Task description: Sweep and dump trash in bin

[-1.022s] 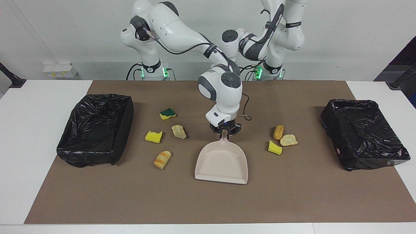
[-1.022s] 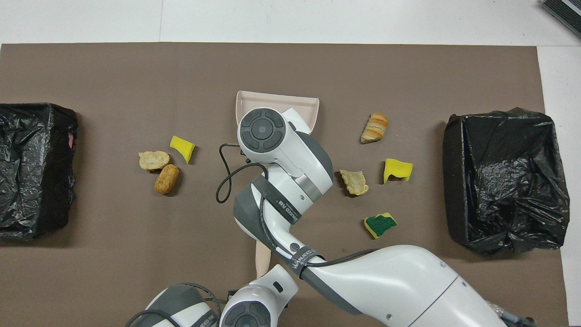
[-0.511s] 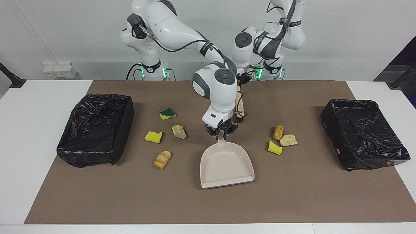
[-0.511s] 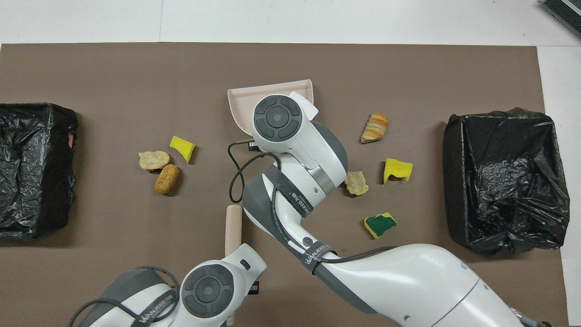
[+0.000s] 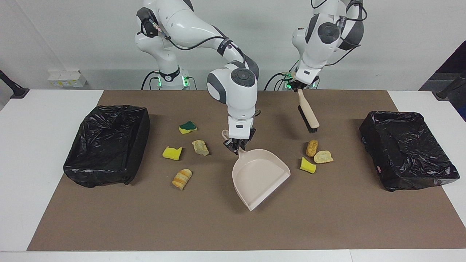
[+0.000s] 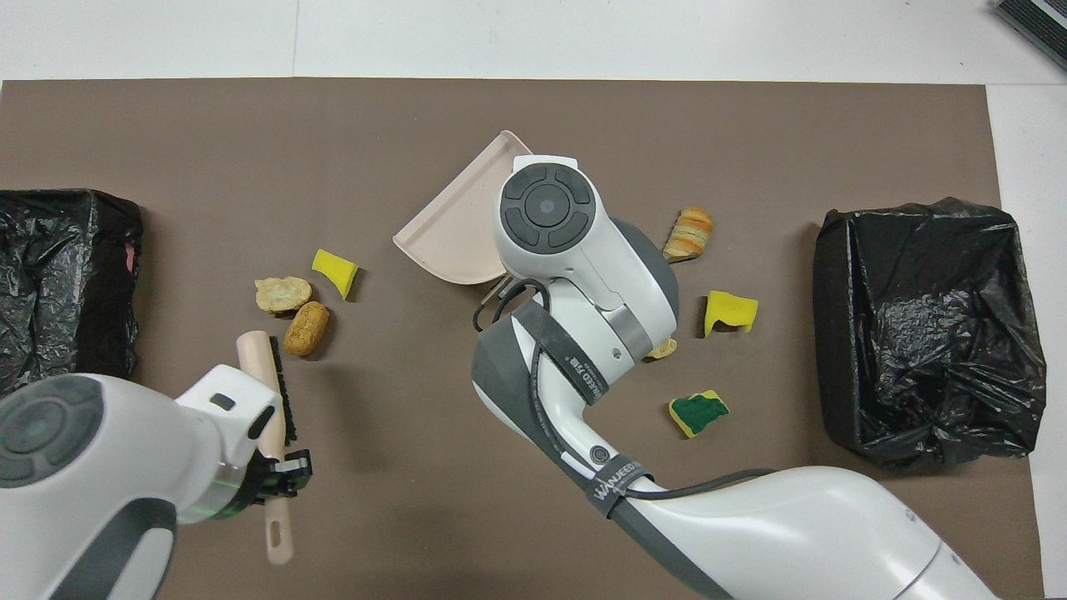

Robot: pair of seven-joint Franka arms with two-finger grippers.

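Right pincer (image 5: 236, 147) is shut tight on the handle of the beige dustpan (image 5: 260, 177). It has turned the dustpan since a moment ago, so the wide mouth now points at an angle, toward the left arm's end of the tabletop (image 5: 51, 225). The pan is held up above the brown mat (image 5: 327, 218), in the middle.

Left pincer (image 5: 299, 87) is closed on the handle of the brush (image 5: 308, 113). A moment ago the brush was tucked close by the right arm. Now it has swung out and hangs over the mat with its dark bristles down, just above three bits of trash: a brown bread chunk (image 5: 311, 148), a pale bread chunk (image 5: 323, 157) and a yellow sponge piece (image 5: 307, 165). These three lie close together, near the dustpan's mouth.

Four more bits lie toward the right arm's end: a green-topped sponge (image 5: 188, 127), a yellow sponge scrap (image 5: 172, 153), a tan chunk (image 5: 200, 147) and a striped bread piece (image 5: 181, 178).

A black bin (image 5: 107, 143) sits at one end and another black bin (image 5: 407, 149) at the other. No trash is in the pan yet. It looks like the sweeping is about to start with the three bits under the brush.
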